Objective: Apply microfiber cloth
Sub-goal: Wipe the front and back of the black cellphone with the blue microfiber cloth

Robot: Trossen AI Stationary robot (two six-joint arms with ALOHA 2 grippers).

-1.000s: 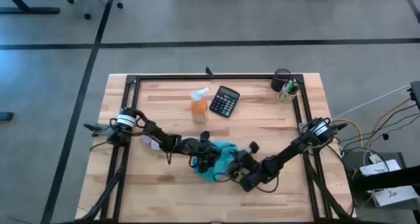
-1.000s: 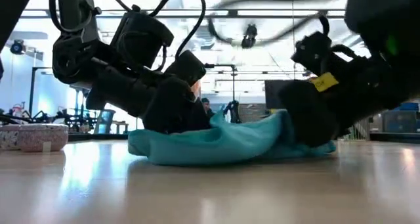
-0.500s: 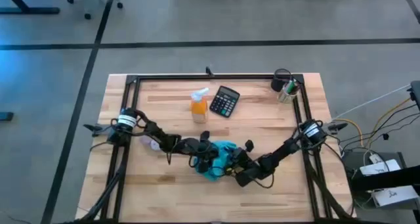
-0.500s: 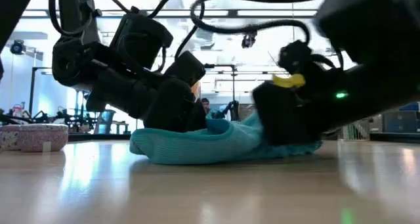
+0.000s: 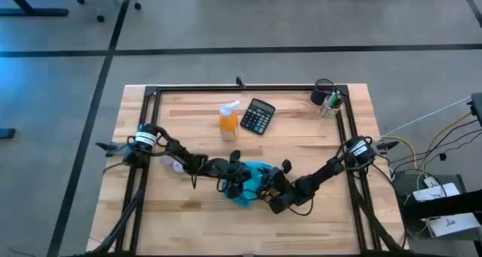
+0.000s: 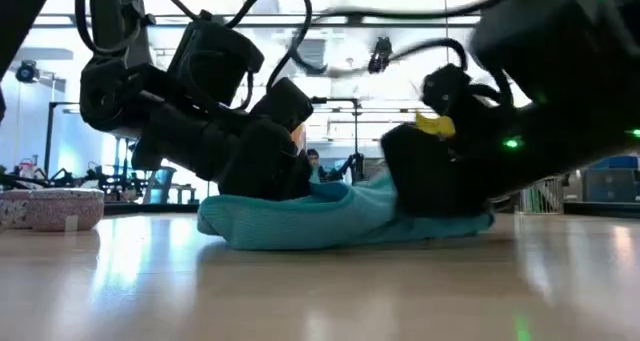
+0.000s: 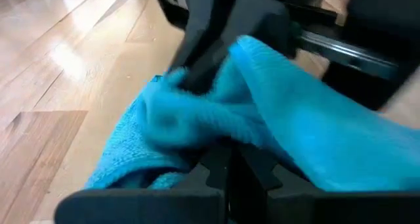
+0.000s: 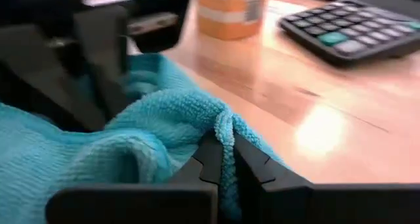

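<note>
- Since the earlier frame: right arm drawn inward across the lower centre of the high view, its right tool (image 5: 273, 197) now closer to the left one; microfiber cloth (image 5: 253, 183) bunched tighter between the two.
- Microfiber cloth: turquoise, crumpled in a low heap on the worktop (image 5: 301, 144), lower centre of the high view; in the low view it lies flat-bottomed on the wood at mid-frame, rising at the right end where it is gripped.
- Right tool: closed on a pinched ridge of the cloth, the fold visible between its fingers at bottom centre of the right wrist view; held low to the wood, likely to drag or gather the fabric.
- Left tool (image 5: 235, 180): closed on the opposite edge of the cloth, fabric wedged between its fingers at bottom centre of the left wrist view; probably anchoring that side.
- Calculator (image 5: 258, 116): black, upper centre of the high view, well apart from the cloth; judged the likely surface to be wiped.
- Spray bottle (image 5: 228, 122): orange with white head, just left of the calculator.
- Cup holding pens (image 5: 328, 102): upper right corner of the worktop.
- Small pale object (image 5: 172, 164): beneath the left arm, left of centre; identity unclear.
</note>
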